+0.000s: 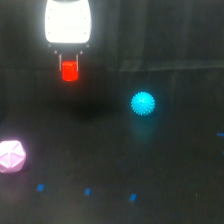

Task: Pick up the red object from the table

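Robot gripper (pixel 70 64) clasping the red object (pixel 70 71) above the table (pixel 165 165)
Its two fingers are closing on the block's sides; a cyan spiky ball (pixel 143 103) is sitting apart toward the exterior view's right

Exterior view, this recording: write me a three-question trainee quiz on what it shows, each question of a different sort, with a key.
1. True or false: the red object sits between the fingers of the gripper.
2. Multiple choice: which thing lies nearest the exterior view's left edge? A) the cyan spiky ball B) the pink polyhedron C) the red object
3. Fill in: the small marks on the black table are ____ in colour.

Key: 1 true; 2 B; 3 blue.
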Robot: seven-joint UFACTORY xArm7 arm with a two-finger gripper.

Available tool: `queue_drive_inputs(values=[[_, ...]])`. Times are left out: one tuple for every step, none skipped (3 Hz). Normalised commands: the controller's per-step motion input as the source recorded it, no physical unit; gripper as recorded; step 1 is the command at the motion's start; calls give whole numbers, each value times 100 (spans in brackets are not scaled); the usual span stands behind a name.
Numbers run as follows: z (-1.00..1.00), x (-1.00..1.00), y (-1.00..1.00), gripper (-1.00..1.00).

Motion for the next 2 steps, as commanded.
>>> queue_drive_inputs(values=[[0, -3, 15, -96], [10, -13, 17, -100]])
